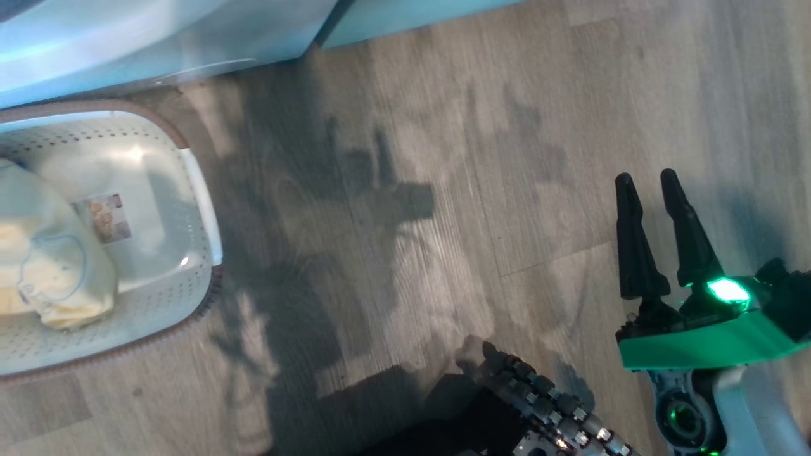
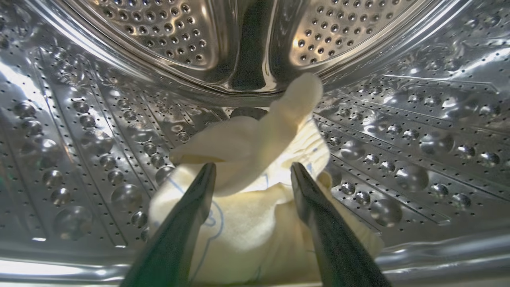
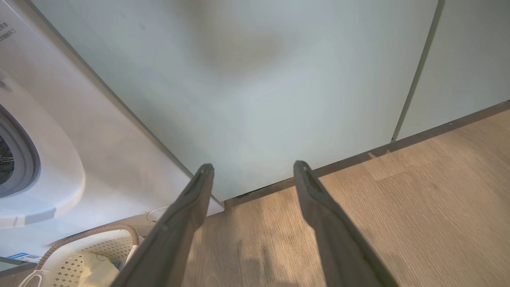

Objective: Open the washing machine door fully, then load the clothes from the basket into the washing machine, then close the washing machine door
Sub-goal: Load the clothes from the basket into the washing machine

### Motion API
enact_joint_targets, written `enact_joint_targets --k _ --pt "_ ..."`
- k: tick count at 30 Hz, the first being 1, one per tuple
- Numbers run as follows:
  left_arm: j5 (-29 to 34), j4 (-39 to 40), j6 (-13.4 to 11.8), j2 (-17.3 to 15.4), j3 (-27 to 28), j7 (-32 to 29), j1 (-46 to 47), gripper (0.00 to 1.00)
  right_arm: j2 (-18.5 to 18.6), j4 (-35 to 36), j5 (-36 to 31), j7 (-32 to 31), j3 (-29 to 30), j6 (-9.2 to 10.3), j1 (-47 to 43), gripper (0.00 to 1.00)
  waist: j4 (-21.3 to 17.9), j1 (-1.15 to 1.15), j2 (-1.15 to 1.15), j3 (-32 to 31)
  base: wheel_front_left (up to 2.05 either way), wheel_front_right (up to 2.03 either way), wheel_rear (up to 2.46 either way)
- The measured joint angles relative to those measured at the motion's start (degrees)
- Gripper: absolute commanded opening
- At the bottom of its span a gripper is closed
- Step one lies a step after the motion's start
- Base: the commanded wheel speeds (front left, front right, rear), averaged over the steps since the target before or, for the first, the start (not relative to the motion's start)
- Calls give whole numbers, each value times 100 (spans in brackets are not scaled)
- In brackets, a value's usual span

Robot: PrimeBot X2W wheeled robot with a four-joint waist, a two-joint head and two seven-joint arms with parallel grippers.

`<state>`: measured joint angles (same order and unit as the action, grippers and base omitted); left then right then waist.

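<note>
Inside the washing machine (image 3: pixel 79 131), our left fingers (image 2: pixel 195 203) stand spread apart and grasp nothing. A pale yellow garment (image 2: pixel 247 227) lies loose on the perforated steel drum (image 2: pixel 79 139), between and just beyond them. The basket (image 1: pixel 199 190) sits on the wooden floor (image 1: pixel 507 126) just in front of the washing machine, with more clothes (image 1: pixel 57 266) heaped in it. Our right fingers (image 1: pixel 633 240) are likewise released and empty. They hover above the floor beside the washing machine, facing the pale green cabinet (image 3: pixel 259 99) next to it.
</note>
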<state>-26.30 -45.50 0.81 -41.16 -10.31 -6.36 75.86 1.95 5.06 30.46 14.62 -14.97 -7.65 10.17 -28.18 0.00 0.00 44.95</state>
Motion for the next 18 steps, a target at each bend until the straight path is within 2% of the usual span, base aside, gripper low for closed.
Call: enact_joint_targets --k 9,14,18 --pt "-180 -30 111 398 -55 773 -137 100 0 -26 -202 0 233 0 73 100 348 0 0 -223 0 0 0" --pt "-355 254 74 631 77 1296 -809 100 1 -53 -380 1 388 0 70 100 549 0 0 -434 0 0 0" --pt "-433 820 -103 788 112 1610 -1538 100 1 -64 -531 1 531 0 58 100 725 -1 0 -618 0 0 0"
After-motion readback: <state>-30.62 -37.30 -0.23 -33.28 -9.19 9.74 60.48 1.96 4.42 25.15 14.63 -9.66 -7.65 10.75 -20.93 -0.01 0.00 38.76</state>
